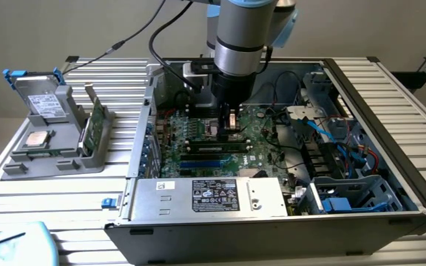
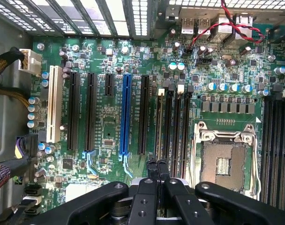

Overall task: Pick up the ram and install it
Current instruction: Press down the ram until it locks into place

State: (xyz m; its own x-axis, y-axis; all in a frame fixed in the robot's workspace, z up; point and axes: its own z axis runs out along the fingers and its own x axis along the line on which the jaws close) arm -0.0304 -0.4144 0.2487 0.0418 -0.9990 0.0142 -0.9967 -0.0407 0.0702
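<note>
Green motherboard carries black slots, one blue slot and one white slot; the gripper is black; the computer case is dark grey, beside a grey holder with blue clips

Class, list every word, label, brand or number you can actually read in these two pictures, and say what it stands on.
None can be read.
Power supply label: print too small to read.
Drive label in the grey holder: too small.
Motherboard white markings: blurred, unreadable.
</note>
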